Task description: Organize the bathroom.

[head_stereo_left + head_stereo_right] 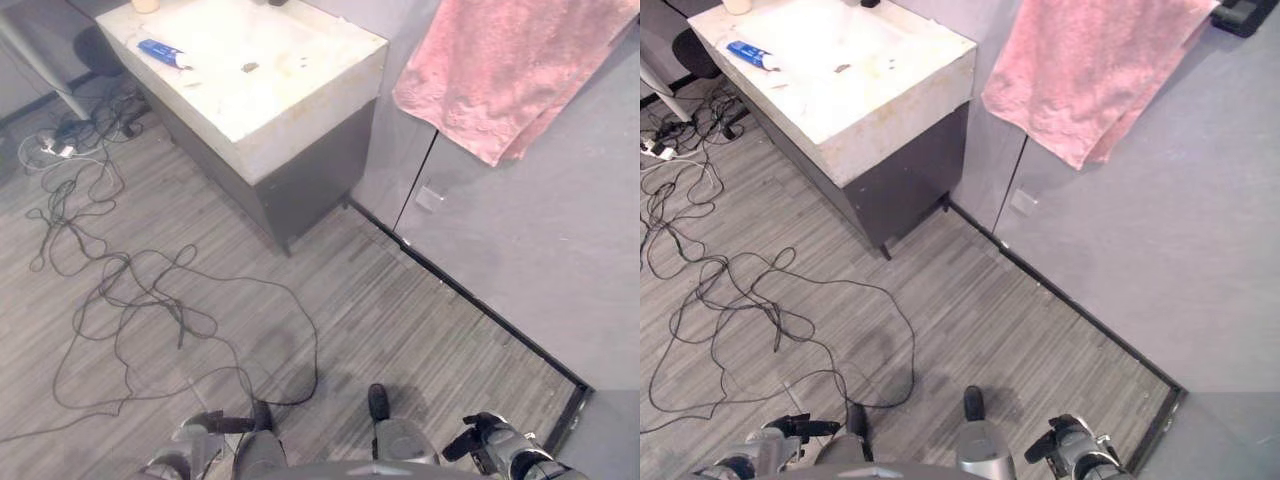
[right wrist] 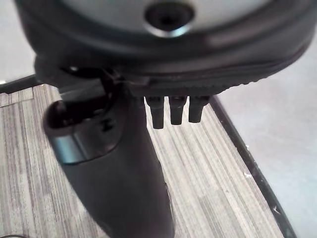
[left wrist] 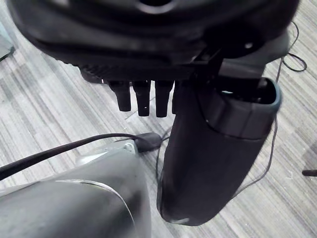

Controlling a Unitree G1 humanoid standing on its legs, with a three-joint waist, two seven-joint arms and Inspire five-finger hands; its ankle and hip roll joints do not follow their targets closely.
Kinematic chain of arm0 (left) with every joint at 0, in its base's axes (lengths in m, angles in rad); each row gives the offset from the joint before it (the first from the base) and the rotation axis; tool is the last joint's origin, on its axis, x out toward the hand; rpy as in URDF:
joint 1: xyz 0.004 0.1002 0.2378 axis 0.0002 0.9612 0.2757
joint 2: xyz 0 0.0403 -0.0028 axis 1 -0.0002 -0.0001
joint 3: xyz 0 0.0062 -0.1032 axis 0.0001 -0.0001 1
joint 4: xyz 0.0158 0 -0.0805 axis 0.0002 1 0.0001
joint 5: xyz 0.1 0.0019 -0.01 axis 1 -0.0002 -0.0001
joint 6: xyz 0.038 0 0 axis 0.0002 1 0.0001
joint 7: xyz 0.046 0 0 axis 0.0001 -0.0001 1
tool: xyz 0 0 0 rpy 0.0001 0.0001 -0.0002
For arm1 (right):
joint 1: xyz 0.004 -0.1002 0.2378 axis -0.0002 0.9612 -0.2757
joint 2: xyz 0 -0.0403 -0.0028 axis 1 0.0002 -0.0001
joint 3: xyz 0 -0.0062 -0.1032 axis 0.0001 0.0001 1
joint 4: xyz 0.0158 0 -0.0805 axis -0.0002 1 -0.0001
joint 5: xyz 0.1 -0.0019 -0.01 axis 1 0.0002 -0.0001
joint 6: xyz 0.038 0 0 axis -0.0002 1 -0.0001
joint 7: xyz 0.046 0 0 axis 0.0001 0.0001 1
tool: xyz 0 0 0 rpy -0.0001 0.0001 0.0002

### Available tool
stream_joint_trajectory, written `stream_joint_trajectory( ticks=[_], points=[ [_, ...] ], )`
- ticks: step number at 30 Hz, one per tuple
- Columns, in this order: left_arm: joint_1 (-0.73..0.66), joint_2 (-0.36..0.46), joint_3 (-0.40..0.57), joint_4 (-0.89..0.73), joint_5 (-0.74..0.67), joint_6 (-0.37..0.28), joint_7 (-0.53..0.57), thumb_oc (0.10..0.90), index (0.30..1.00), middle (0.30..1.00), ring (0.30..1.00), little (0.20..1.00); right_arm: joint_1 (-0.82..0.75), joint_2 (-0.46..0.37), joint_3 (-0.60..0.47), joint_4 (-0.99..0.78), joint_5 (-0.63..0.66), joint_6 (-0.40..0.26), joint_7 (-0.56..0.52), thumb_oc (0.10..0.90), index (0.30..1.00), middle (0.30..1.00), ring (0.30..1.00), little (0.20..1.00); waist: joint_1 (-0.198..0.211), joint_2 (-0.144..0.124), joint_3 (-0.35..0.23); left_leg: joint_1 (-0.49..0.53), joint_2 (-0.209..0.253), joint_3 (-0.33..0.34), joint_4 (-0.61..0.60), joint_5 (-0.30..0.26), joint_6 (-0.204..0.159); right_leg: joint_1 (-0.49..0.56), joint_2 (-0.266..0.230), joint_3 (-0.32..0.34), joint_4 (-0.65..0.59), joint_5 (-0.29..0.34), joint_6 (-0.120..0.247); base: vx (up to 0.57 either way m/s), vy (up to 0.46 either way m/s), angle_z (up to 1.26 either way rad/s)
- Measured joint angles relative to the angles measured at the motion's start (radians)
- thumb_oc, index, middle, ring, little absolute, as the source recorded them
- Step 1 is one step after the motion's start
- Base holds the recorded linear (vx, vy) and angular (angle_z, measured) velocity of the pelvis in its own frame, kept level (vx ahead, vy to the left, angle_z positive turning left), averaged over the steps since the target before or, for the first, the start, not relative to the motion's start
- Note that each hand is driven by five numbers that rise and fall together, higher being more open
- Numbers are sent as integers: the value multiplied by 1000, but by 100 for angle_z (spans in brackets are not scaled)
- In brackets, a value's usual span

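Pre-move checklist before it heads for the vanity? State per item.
1. Left robot hand free: ok, fingers straight, holding nothing.
2. Right robot hand free: ok, fingers straight, holding nothing.
3. Toothpaste tube located: ok, lying flat on the countertop.
4. Pink towel state: not ok, draped crooked against the wall.
5. Floor path to the vanity: not ok, loose cables tangled across it.
6. Small dark item on the countertop identified: cannot tell.

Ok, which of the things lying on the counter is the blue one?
The tube near the counter's left edge, blue with a white end; the other is a small dark bit mid-counter.
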Motion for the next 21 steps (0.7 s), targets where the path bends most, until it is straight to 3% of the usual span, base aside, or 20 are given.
stream_joint_trajectory(
  ticks=[1,2,4,5,8,9,10,12,15,17,18,19,21],
  points=[
    [-22,-1,-5,2,3,2,0,800,900,900,900,900,7,6,-6,2,17,-1,-7,800,900,900,900,900,-11,-22,8,1,-46,38,1,-17,17,-8,-57,-11,37,-8,19,143,642,48],
    [-30,-5,-14,1,10,-1,-4,800,900,900,900,900,6,7,-21,0,19,-2,-7,800,900,900,900,900,-18,-25,13,-4,-69,51,3,-7,40,-22,-87,-12,81,-23,30,117,506,48],
    [-32,-5,-34,-7,14,-3,-8,800,900,900,900,900,9,9,-23,1,17,-3,-7,800,900,900,900,900,-16,-33,16,-15,-116,48,39,-29,61,-44,-139,5,133,-20,28,108,407,22],
    [-30,-5,-40,-5,14,-1,-9,800,900,900,900,900,16,11,-31,-1,14,-7,-2,800,900,900,900,900,-11,-27,23,-9,-148,56,67,-55,92,-62,-172,23,189,-10,15,149,510,3],
    [-17,18,-39,-4,32,19,-10,800,900,900,900,900,25,24,-33,-21,-22,-23,4,800,900,900,900,900,36,-24,39,31,-184,125,92,-97,145,-117,-226,12,287,69,-14,150,470,-53],
    [11,36,-36,3,58,25,-12,800,900,900,900,900,24,21,-42,-45,-24,-37,16,800,900,900,900,900,41,-19,47,47,-187,156,90,-111,161,-129,-227,-3,301,134,-14,181,269,-56],
    [21,56,-33,8,58,27,-5,800,900,900,900,900,31,19,-43,-64,-26,-40,20,800,900,900,900,900,35,-14,52,70,-190,157,76,-113,174,-145,-215,-3,315,123,3,198,258,-44],
    [20,82,-29,11,58,47,11,800,900,900,900,900,43,16,-45,-71,-24,-42,30,800,900,900,900,900,27,-2,52,107,-185,146,-9,-91,189,-149,-97,73,301,34,56,206,235,-5],
    [6,98,-23,37,60,69,22,800,900,900,900,900,75,13,-73,-67,-24,-36,35,800,900,900,900,900,-22,-26,46,172,-233,113,-153,-25,214,-179,42,92,253,-14,50,253,256,30],
    [-39,78,-25,77,83,90,29,800,900,900,900,900,79,3,-88,-46,-25,-48,32,800,900,900,900,900,-56,-12,52,168,-235,90,-162,-26,218,-238,132,160,218,-24,37,259,170,47],
    [-60,64,-25,81,94,93,23,800,900,900,900,900,87,4,-97,-39,-24,-44,29,800,900,900,900,900,-97,-22,42,178,-261,67,-183,-22,219,-273,146,159,154,0,42,347,156,69],
    [-69,55,-25,69,98,85,23,800,900,900,900,900,104,5,-97,-30,-25,-34,29,800,900,900,900,900,-114,-51,29,189,-296,63,-189,-36,231,-315,137,130,114,32,43,317,116,44],
    [-56,31,-24,25,101,63,25,800,900,900,900,900,122,1,-98,-22,-27,-34,32,800,900,900,900,900,-117,-71,15,223,-328,83,-189,-69,243,-361,118,3,97,53,48,270,32,-15]
  ],
)
